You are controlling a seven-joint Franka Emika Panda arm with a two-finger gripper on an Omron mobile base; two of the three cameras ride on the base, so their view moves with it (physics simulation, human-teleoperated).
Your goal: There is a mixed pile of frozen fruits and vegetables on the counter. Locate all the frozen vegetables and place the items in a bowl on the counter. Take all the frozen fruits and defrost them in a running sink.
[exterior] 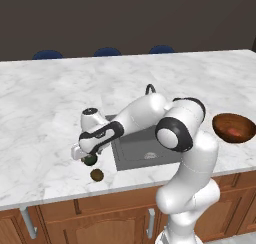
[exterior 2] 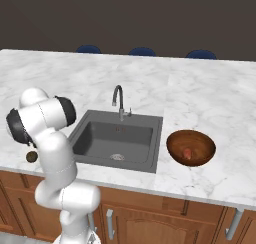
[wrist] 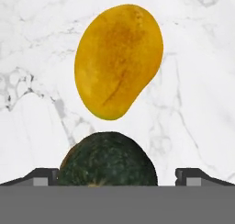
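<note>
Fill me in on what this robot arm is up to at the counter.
The arm is reaching down left of the sink, its gripper over the dark green ball, fingers either side; no grip is visible yet. The yellow-orange fruit and the olive-brown ball lie close by on the counter. The red-orange piece is in the bowl.

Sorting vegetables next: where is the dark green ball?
The dark green ball sits on the white marble counter left of the sink, under the gripper, beside the olive-brown ball.
</note>
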